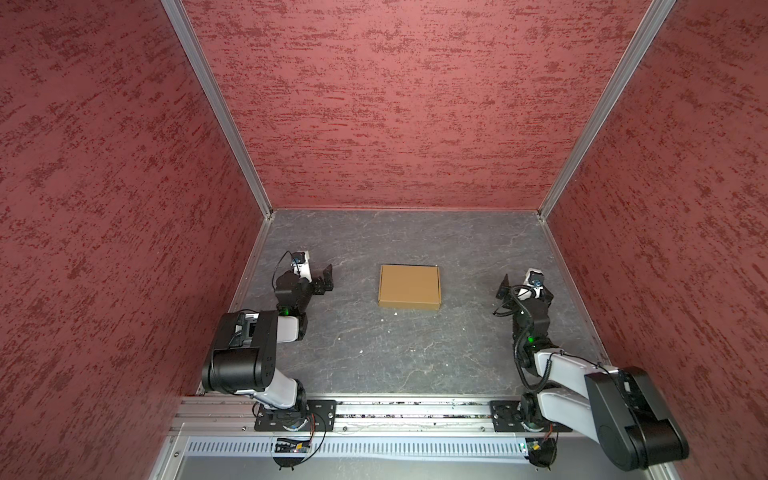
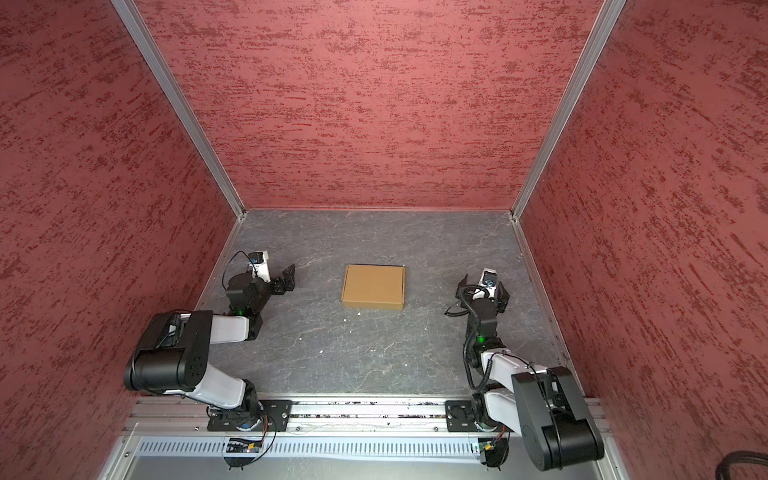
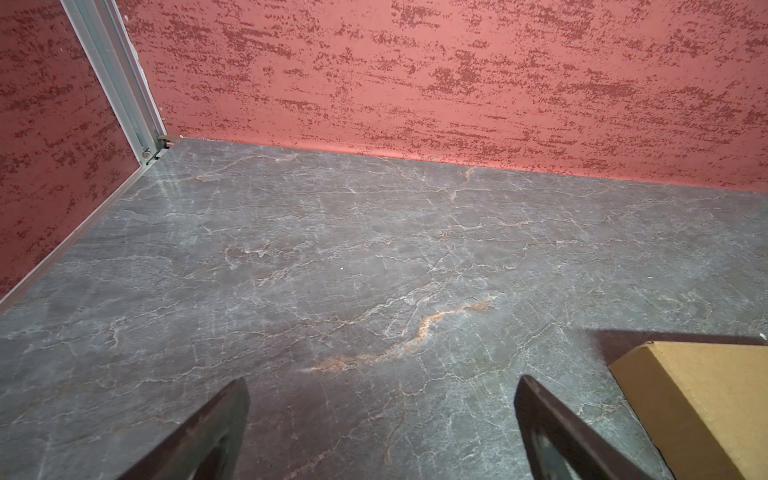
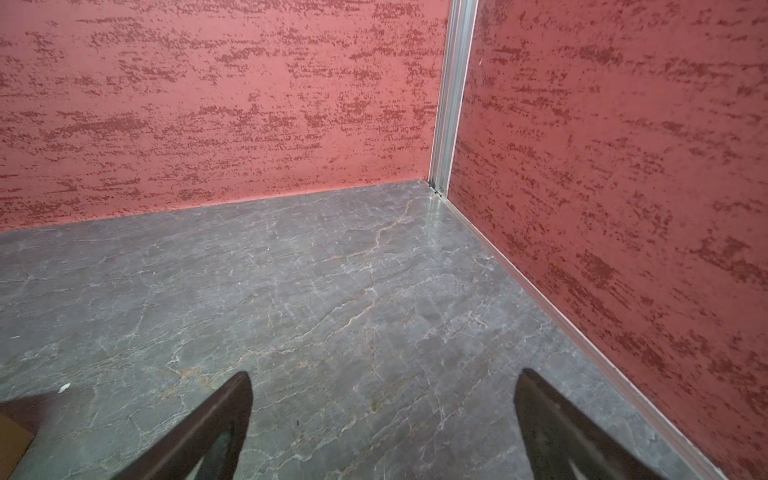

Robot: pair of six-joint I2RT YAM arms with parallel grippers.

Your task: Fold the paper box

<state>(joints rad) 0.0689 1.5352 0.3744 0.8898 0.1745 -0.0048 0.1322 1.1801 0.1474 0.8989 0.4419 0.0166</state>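
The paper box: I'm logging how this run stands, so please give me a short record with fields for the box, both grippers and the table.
paper box: plain brown cardboard, looks folded into a shallow closed box, lying flat mid-table
left gripper: open, empty, left of the box in both top views
right gripper: open, empty, right of the box in both top views
contact: neither gripper touches the box
table: grey marbled surface, with a few small white scraps near the box
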